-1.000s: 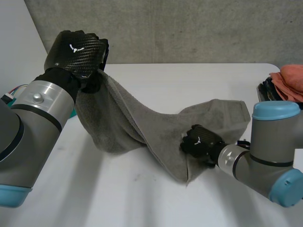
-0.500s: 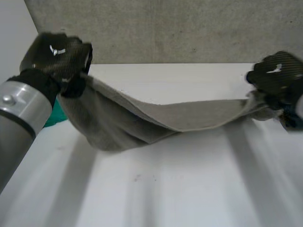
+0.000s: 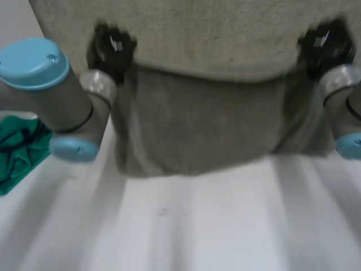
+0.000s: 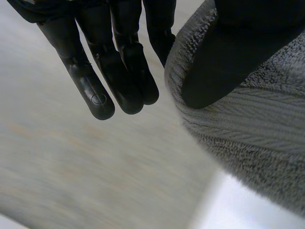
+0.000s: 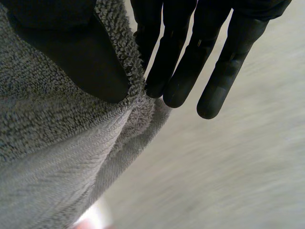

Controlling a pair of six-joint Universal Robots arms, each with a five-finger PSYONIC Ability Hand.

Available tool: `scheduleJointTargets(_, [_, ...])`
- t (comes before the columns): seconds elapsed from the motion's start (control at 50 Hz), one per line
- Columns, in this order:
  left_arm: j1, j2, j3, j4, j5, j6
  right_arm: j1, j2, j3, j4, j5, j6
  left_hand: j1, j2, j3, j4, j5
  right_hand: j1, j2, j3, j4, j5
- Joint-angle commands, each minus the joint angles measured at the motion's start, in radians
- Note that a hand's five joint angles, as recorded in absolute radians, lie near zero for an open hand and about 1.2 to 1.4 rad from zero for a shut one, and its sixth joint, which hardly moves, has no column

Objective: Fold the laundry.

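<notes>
A soft grey towel (image 3: pixel 214 113) hangs spread above the white table (image 3: pixel 197 226), its top corners pinched by the left hand (image 3: pixel 111 46) and the right hand (image 3: pixel 324 40); light, limp terry, it is probably best gripped at the corners.

You've got the grey towel (image 3: pixel 214 124) held up and spread wide, hanging like a curtain, top corners pinched in the left hand (image 3: pixel 113 48) and right hand (image 3: pixel 324 42). Its lower edge dips on the left. A green cloth (image 3: pixel 20 149) lies crumpled at the left.
</notes>
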Motion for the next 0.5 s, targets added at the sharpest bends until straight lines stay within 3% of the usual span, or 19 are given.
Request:
scheduleJointTargets(0.02, [0.017,0.019,0.022,0.406,-0.026,-0.001,0.005,-0.053,0.047,-0.346,0.008,0.088,0.251,0.196,0.198,0.195,0.234,0.293,0.22,0.201,0.193,0.252])
scheduleJointTargets(0.2, [0.023,0.065,-0.236,0.324,-0.035,-0.059,0.033,-0.06,0.156,-0.068,0.008,0.091,0.251,0.196,0.198,0.195,0.234,0.293,0.22,0.201,0.193,0.252])
scheduleJointTargets(0.32, [0.014,0.074,-0.455,0.301,-0.031,-0.099,0.019,-0.021,0.272,0.243,-0.007,0.131,0.251,0.196,0.198,0.195,0.234,0.293,0.22,0.201,0.193,0.252])
scheduleJointTargets(0.5, [-0.018,0.093,-0.606,0.298,-0.031,-0.104,0.02,0.032,0.332,0.315,-0.071,0.183,0.251,0.196,0.198,0.195,0.234,0.293,0.22,0.201,0.193,0.252])
